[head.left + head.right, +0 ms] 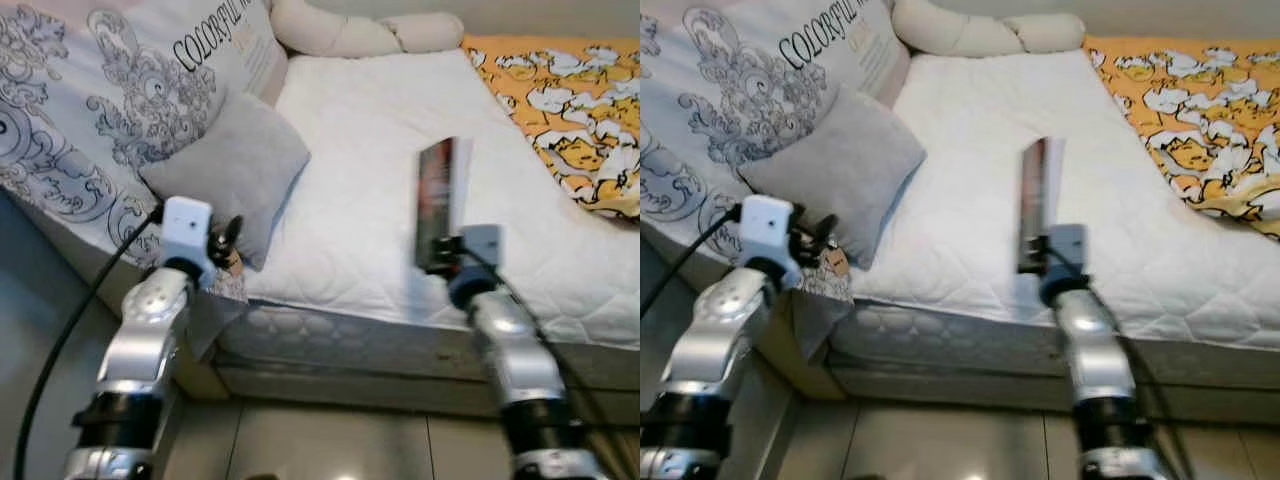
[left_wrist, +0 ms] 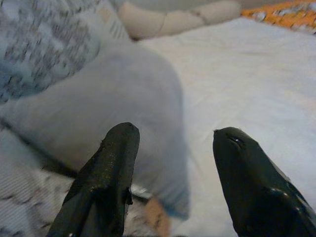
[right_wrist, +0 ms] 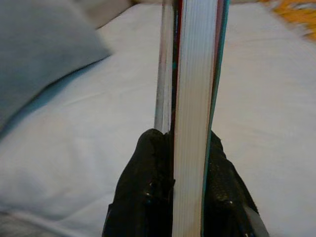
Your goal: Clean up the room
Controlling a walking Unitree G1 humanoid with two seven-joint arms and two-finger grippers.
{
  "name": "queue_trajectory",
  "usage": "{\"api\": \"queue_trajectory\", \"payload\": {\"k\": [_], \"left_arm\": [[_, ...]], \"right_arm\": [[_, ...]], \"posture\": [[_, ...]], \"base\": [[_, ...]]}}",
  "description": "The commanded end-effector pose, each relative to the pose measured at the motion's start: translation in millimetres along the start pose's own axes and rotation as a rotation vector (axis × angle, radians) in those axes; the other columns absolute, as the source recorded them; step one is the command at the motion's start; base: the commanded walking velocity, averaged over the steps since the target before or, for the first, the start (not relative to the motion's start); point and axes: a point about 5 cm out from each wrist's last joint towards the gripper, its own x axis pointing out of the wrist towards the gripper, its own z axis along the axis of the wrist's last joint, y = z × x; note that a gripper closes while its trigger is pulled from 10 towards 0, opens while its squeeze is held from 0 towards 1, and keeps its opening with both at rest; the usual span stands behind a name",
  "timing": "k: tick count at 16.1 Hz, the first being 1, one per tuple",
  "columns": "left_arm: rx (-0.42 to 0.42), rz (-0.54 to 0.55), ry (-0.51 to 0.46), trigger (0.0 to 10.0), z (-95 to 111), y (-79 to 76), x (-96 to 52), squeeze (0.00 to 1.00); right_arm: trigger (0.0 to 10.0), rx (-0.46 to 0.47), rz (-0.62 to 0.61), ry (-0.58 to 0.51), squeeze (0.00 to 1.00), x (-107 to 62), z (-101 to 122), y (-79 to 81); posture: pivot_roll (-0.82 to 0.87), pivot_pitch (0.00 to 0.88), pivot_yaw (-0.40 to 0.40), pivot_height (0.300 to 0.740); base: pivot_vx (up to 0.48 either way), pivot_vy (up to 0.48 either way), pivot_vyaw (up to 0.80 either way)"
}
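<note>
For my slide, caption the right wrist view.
Right gripper clamps an upright book above the white mattress.

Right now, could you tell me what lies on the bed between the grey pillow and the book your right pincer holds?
Only bare white mattress, seen in the left eye view, separates the grey pillow from the book held upright by the right pincer.

Head views downward over bed (image 1: 380,200)
</note>
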Motion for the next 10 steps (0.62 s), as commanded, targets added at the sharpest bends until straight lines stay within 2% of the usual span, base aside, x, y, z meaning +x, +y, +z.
{"api": "queue_trajectory", "payload": {"k": [1,9,10], "left_arm": [[-0.003,-0.006,-0.017,10.0,4.9,-0.2,1.5,0.00],[-0.006,-0.010,-0.016,10.0,5.0,-0.9,0.6,0.00],[-0.006,-0.010,-0.016,10.0,5.0,-1.1,0.5,0.00]], "right_arm": [[10.0,-0.017,0.011,-0.056,0.00,2.0,13.3,0.5],[10.0,-0.016,0.016,-0.051,0.00,1.2,12.4,1.4],[10.0,0.012,0.015,-0.037,0.00,1.7,10.8,1.1]], "posture": [[0.00,0.000,0.066,0.740],[0.00,0.000,0.064,0.740],[0.00,0.000,0.064,0.740]], "base": [[0.330,0.000,0.00],[0.339,0.000,0.00],[0.349,0.000,0.00]]}}
